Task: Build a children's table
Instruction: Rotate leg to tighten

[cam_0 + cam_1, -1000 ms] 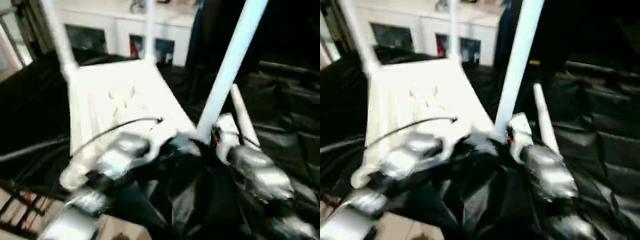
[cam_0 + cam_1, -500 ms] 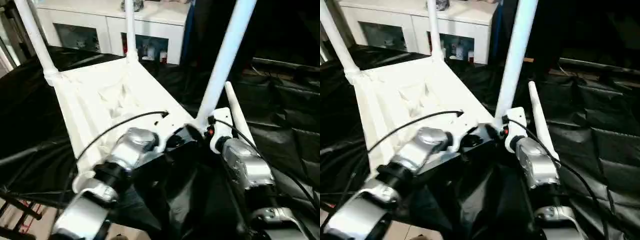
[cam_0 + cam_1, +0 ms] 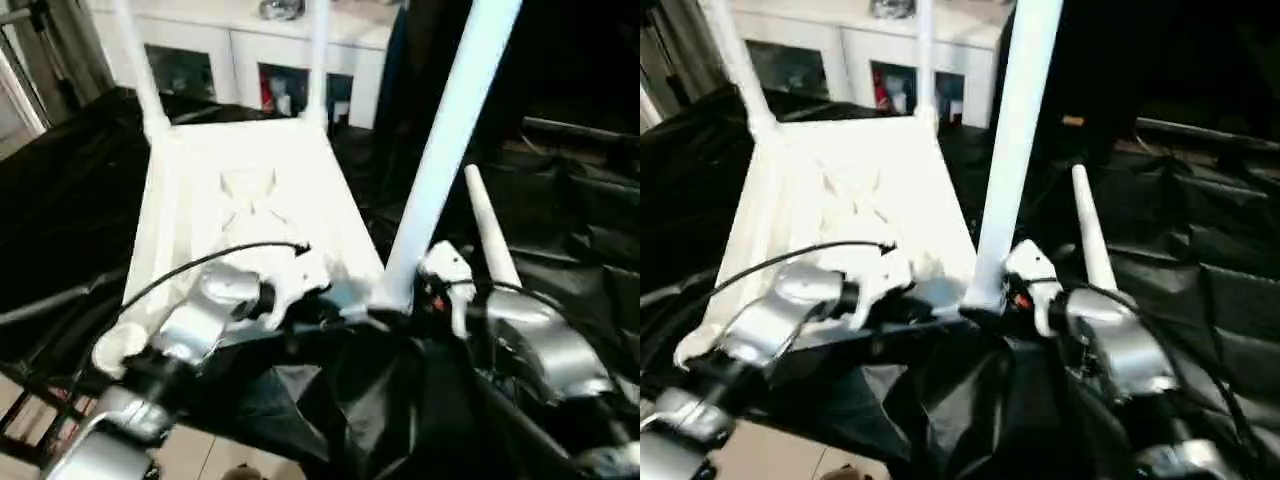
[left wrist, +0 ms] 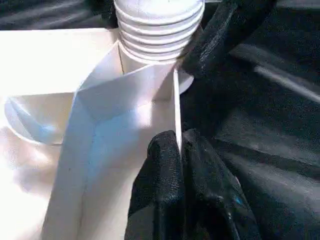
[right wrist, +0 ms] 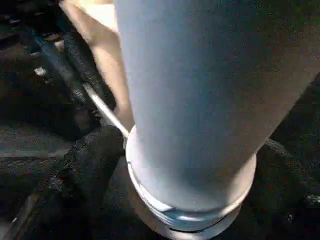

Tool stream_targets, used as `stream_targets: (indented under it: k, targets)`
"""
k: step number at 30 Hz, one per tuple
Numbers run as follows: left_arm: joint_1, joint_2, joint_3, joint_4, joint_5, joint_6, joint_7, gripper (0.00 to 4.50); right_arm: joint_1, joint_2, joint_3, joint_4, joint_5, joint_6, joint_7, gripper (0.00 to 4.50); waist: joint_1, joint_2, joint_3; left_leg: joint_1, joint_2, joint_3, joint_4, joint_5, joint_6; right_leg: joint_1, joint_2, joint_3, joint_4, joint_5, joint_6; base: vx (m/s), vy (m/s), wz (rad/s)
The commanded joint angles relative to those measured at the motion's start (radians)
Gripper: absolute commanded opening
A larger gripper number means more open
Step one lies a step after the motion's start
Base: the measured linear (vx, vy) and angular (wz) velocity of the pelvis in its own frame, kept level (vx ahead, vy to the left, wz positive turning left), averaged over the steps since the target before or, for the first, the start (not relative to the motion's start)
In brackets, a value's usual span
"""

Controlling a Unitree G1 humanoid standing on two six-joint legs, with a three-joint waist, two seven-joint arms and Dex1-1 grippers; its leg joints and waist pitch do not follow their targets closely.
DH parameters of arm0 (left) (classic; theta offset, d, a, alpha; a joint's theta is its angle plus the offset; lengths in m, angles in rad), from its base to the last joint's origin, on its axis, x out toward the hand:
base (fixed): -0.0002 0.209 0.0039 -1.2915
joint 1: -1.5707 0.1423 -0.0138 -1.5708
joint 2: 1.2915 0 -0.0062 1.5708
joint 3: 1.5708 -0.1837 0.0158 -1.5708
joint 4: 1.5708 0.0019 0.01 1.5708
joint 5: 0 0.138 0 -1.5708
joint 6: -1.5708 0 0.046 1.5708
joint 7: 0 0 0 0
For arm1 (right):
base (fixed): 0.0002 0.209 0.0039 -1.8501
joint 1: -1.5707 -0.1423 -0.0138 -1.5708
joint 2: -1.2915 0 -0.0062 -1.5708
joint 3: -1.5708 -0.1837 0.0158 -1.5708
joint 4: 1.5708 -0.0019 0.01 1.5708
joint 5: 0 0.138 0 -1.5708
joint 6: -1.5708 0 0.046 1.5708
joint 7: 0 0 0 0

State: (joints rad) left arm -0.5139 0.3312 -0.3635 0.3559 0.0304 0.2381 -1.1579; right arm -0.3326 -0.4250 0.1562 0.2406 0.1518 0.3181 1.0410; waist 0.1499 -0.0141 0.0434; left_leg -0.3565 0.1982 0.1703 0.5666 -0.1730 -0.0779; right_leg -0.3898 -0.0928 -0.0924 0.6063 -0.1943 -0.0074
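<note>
The white tabletop point(image 3: 250, 190) lies upside down on the black-draped work table, ribs up. Two legs point(image 3: 135, 60) point(image 3: 318, 50) stand in its far corner sockets. A third leg point(image 3: 450, 130) stands at the near right corner, its threaded end point(image 4: 157, 30) at the socket. My right gripper point(image 3: 410, 300) is shut on this leg's base, one finger point(image 5: 95, 155) on either side. Beside it, my left gripper point(image 4: 179, 145) is shut on the tabletop's thin rim wall. A fourth leg point(image 3: 488, 235) lies loose on the cloth to the right. The near left socket point(image 3: 118, 345) holds nothing.
A white cabinet point(image 3: 240, 50) with glass doors stands behind the work table. The black cloth point(image 3: 560, 200) lies in folds to the right. At lower left the table's near edge drops to a tiled floor with a dark rack point(image 3: 40, 420).
The whole picture has swung as the head camera moved. Both grippers stay at the same near right corner with the same holds.
</note>
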Motion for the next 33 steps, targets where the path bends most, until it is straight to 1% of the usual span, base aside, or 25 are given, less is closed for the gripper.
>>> stream_targets:
  k: [1, 3, 4, 5, 6, 9, 10, 12, 13, 17, 21, 22, 23, 24, 25, 26, 27, 28, 29, 30, 31, 32, 33]
  targets:
    - [-0.011, -0.009, -0.02, -0.07, -0.037, -0.009, -0.04, 0.0, 0.008, 0.006, 0.025, -0.042, 0.029, 0.015, 0.047, 3.81, -0.002, -0.002, -0.055, 0.004, 0.039, -0.006, -0.064, -0.207, 0.045, 0.049, -0.063, 0.055, -0.068, -0.145, -0.206, 0.0, 0.0, 0.0]
    - [-0.007, -0.004, -0.019, -0.079, -0.039, -0.005, -0.045, 0.0, 0.011, 0.009, 0.024, -0.046, 0.034, 0.022, 0.048, 3.81, -0.002, -0.003, -0.054, 0.004, 0.038, -0.005, -0.065, -0.213, 0.039, 0.048, -0.063, 0.055, -0.07, -0.166, -0.203, 0.0, 0.0, 0.0]
    - [-0.005, -0.003, -0.019, -0.084, -0.039, -0.002, -0.047, 0.0, 0.011, 0.014, 0.023, -0.044, 0.036, 0.022, 0.042, 3.68, -0.002, -0.003, -0.053, 0.005, 0.038, -0.006, -0.066, -0.222, 0.032, 0.047, -0.063, 0.054, -0.072, -0.185, -0.199, 0.0, 0.0, 0.0]
    - [-0.005, -0.003, -0.019, -0.084, -0.038, -0.002, -0.047, 0.0, 0.01, 0.015, 0.024, -0.043, 0.036, 0.022, 0.04, 3.68, -0.002, -0.002, -0.053, 0.005, 0.038, -0.006, -0.067, -0.231, 0.027, 0.047, -0.064, 0.055, -0.074, -0.199, -0.196, 0.0, 0.0, 0.0]
    - [-0.005, -0.003, -0.019, -0.084, -0.038, -0.002, -0.047, 0.0, 0.01, 0.017, 0.024, -0.041, 0.036, 0.022, 0.037, 3.59, -0.003, -0.002, -0.053, 0.005, 0.038, -0.006, -0.067, -0.232, 0.025, 0.047, -0.064, 0.055, -0.074, -0.202, -0.194, 0.0, 0.0, 0.0]
    - [-0.004, -0.006, -0.022, -0.085, -0.036, -0.002, -0.044, 0.0, 0.01, 0.024, 0.026, -0.04, 0.042, 0.026, 0.034, 3.32, -0.002, -0.003, -0.055, 0.005, 0.037, -0.006, -0.064, -0.218, 0.024, 0.047, -0.063, 0.055, -0.072, -0.183, -0.194, 0.0, 0.0, 0.0]
    - [-0.002, -0.007, -0.025, -0.092, -0.038, 0.004, -0.043, 0.0, 0.014, 0.022, 0.028, -0.047, 0.047, 0.034, 0.037, 3.32, -0.002, -0.004, -0.056, 0.004, 0.037, -0.005, -0.063, -0.203, 0.028, 0.048, -0.062, 0.055, -0.068, -0.159, -0.198, 0.0, 0.0, 0.0]
    - [-0.001, -0.006, -0.026, -0.094, -0.038, 0.005, -0.043, 0.0, 0.016, 0.022, 0.029, -0.05, 0.048, 0.036, 0.037, 3.11, -0.002, -0.002, -0.057, 0.004, 0.037, -0.005, -0.062, -0.194, 0.031, 0.049, -0.062, 0.055, -0.067, -0.144, -0.203, 0.0, 0.0, 0.0]
    - [0.0, -0.007, -0.026, -0.093, -0.037, 0.005, -0.04, 0.0, 0.022, 0.024, 0.028, -0.055, 0.053, 0.043, 0.036, 3.02, -0.002, -0.004, -0.057, 0.004, 0.036, -0.005, -0.061, -0.19, 0.033, 0.049, -0.062, 0.054, -0.067, -0.137, -0.204, 0.0, 0.0, 0.0]
    - [0.0, -0.015, -0.02, -0.086, -0.034, 0.013, -0.022, 0.0, 0.032, 0.041, 0.019, -0.052, 0.053, 0.052, 0.006, 2.87, 0.0, -0.003, -0.056, 0.003, 0.036, -0.005, -0.062, -0.196, 0.032, 0.049, -0.062, 0.054, -0.069, -0.156, -0.198, 0.0, 0.0, 0.0]
    - [-0.017, -0.048, -0.002, -0.044, -0.018, 0.035, 0.048, 0.0, 0.025, 0.089, 0.004, -0.008, 0.019, 0.05, -0.098, 2.8, -0.003, -0.005, -0.053, 0.004, 0.035, -0.006, -0.066, -0.22, 0.014, 0.046, -0.064, 0.054, -0.074, -0.21, -0.183, 0.0, 0.0, 0.0]
    - [-0.053, -0.095, 0.016, 0.025, 0.013, 0.048, 0.156, 0.0, -0.001, 0.149, -0.023, 0.06, -0.013, 0.053, -0.238, 2.79, -0.009, -0.007, -0.05, 0.003, 0.033, -0.006, -0.068, -0.242, 0.003, 0.044, -0.064, 0.053, -0.08, -0.269, -0.167, 0.0, 0.0, 0.0]
    - [-0.073, -0.119, 0.023, 0.061, 0.027, 0.052, 0.206, 0.0, -0.016, 0.181, -0.036, 0.094, -0.027, 0.049, -0.307, 2.78, -0.013, -0.005, -0.047, 0.008, 0.031, -0.008, -0.07, -0.275, -0.013, 0.041, -0.067, 0.052, -0.089, -0.34, -0.15, 0.0, 0.0, 0.0]
    - [-0.073, -0.119, 0.023, 0.061, 0.027, 0.052, 0.206, 0.0, -0.016, 0.181, -0.036, 0.094, -0.027, 0.049, -0.307, 2.78, -0.015, -0.007, -0.047, 0.009, 0.029, -0.009, -0.071, -0.285, -0.018, 0.04, -0.066, 0.051, -0.091, -0.367, -0.141, 0.0, 0.0, 0.0]
    - [-0.102, -0.154, 0.033, 0.108, 0.043, 0.06, 0.276, 0.0, -0.038, 0.222, -0.054, 0.141, -0.043, 0.047, -0.4, 2.78, -0.017, -0.007, -0.048, 0.009, 0.029, -0.011, -0.072, -0.288, -0.025, 0.042, -0.066, 0.051, -0.092, -0.387, -0.13, 0.0, 0.0, 0.0]
    - [-0.116, -0.169, 0.039, 0.128, 0.047, 0.065, 0.305, 0.0, -0.049, 0.24, -0.064, 0.161, -0.045, 0.051, -0.437, 2.77, -0.02, -0.008, -0.049, 0.009, 0.028, -0.012, -0.071, -0.293, -0.027, 0.04, -0.068, 0.052, -0.097, -0.406, -0.113, 0.0, 0.0, 0.0]
    - [-0.137, -0.196, 0.049, 0.157, 0.05, 0.078, 0.349, 0.0, -0.068, 0.272, -0.083, 0.192, -0.043, 0.062, -0.495, 2.77, -0.021, -0.008, -0.049, 0.01, 0.027, -0.011, -0.071, -0.288, -0.026, 0.04, -0.068, 0.052, -0.097, -0.402, -0.113, 0.0, 0.0, 0.0]
    - [-0.182, -0.25, 0.067, 0.214, 0.055, 0.1, 0.438, 0.0, -0.109, 0.332, -0.124, 0.254, -0.034, 0.075, -0.613, 2.77, -0.027, -0.008, -0.05, 0.01, 0.027, -0.01, -0.07, -0.281, -0.028, 0.037, -0.066, 0.053, -0.095, -0.387, -0.119, 0.0, 0.0, 0.0]
    - [-0.182, -0.25, 0.067, 0.214, 0.055, 0.1, 0.438, 0.0, -0.109, 0.332, -0.124, 0.254, -0.034, 0.075, -0.613, 2.77, -0.029, -0.007, -0.052, 0.011, 0.027, -0.011, -0.07, -0.274, -0.031, 0.036, -0.066, 0.053, -0.094, -0.375, -0.124, 0.0, 0.0, 0.0]
    - [-0.201, -0.269, 0.073, 0.237, 0.056, 0.106, 0.472, 0.0, -0.128, 0.354, -0.14, 0.279, -0.03, 0.078, -0.659, 2.77, -0.029, -0.008, -0.053, 0.008, 0.025, -0.01, -0.068, -0.258, -0.027, 0.04, -0.065, 0.053, -0.093, -0.347, -0.127, 0.0, 0.0, 0.0]
    - [-0.221, -0.294, 0.074, 0.264, 0.063, 0.109, 0.507, 0.0, -0.149, 0.379, -0.144, 0.305, -0.031, 0.069, -0.683, 2.77, -0.029, -0.005, -0.054, 0.008, 0.025, -0.009, -0.067, -0.253, -0.024, 0.039, -0.065, 0.053, -0.092, -0.332, -0.131, 0.0, 0.0, 0.0]
    - [-0.248, -0.33, 0.073, 0.301, 0.074, 0.1, 0.547, 0.0, -0.186, 0.413, -0.125, 0.34, -0.049, 0.047, -0.685, 2.77, -0.032, -0.006, -0.057, 0.001, 0.025, -0.01, -0.066, -0.225, -0.017, 0.046, -0.062, 0.053, -0.084, -0.262, -0.142, 0.0, 0.0, 0.0]
    - [-0.252, -0.337, 0.071, 0.31, 0.078, 0.091, 0.546, 0.0, -0.196, 0.425, -0.128, 0.347, -0.044, 0.041, -0.678, 2.77, -0.031, -0.005, -0.058, 0.002, 0.025, -0.009, -0.065, -0.215, -0.014, 0.046, -0.061, 0.053, -0.082, -0.238, -0.147, 0.0, 0.0, 0.0]
